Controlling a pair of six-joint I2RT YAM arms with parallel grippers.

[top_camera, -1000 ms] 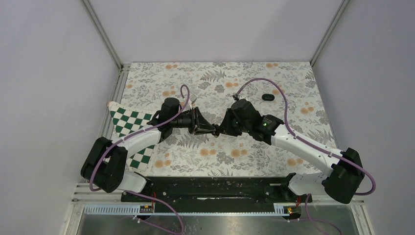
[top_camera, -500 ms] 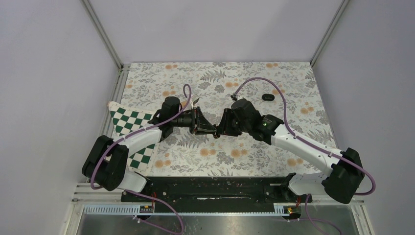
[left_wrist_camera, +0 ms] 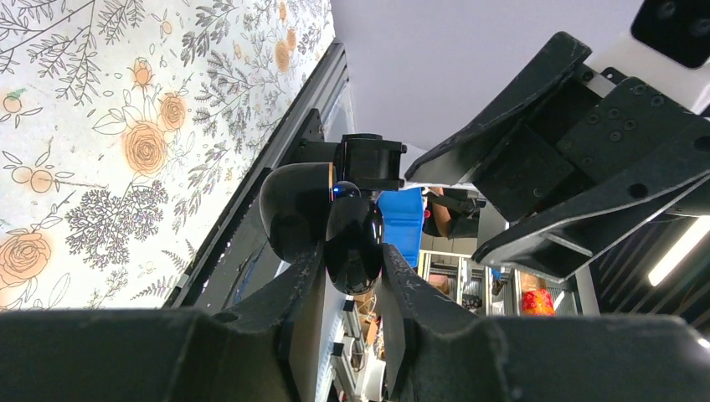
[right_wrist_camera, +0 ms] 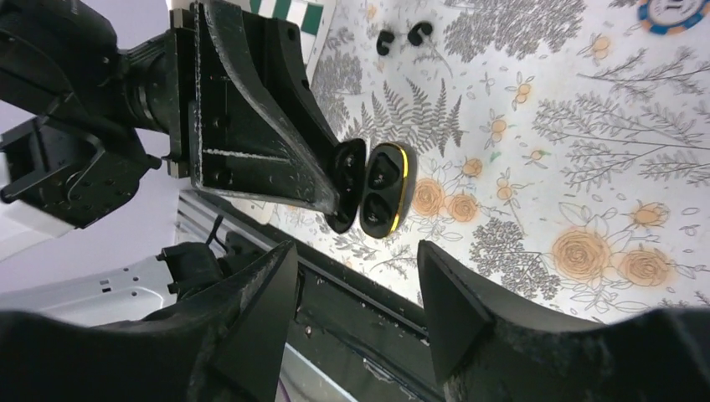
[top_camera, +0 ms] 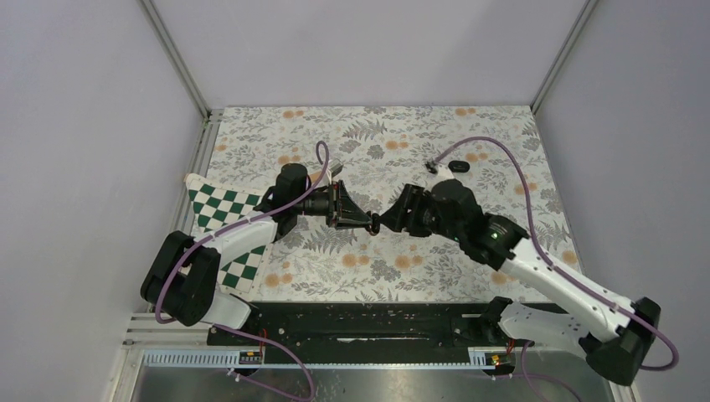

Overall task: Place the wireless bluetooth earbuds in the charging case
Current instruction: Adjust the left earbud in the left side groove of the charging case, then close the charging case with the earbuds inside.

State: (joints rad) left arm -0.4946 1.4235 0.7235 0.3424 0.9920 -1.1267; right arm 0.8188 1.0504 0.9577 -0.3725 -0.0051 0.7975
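Note:
My left gripper (top_camera: 360, 220) is shut on the charging case (top_camera: 375, 224) and holds it above the middle of the floral mat. In the right wrist view the case (right_wrist_camera: 383, 191) hangs open like a clamshell, one half with a yellow rim, and its two wells look empty. In the left wrist view the glossy black case (left_wrist_camera: 353, 243) sits between my left fingers (left_wrist_camera: 303, 280). My right gripper (right_wrist_camera: 356, 251) is open and empty, a short way right of the case. Two tiny black earbuds (right_wrist_camera: 384, 40) (right_wrist_camera: 416, 32) lie side by side on the mat beyond the case.
A green-and-white checked cloth (top_camera: 219, 219) lies at the mat's left edge under the left arm. A small dark oval thing (top_camera: 456, 166) lies at the back right. A blue and orange ring (right_wrist_camera: 674, 12) shows at the right wrist view's top corner. The black base rail (top_camera: 368, 322) runs along the near edge.
My right arm has swung out to the right and its gripper has backed a little away from the case. My left gripper still holds the case in the same place.

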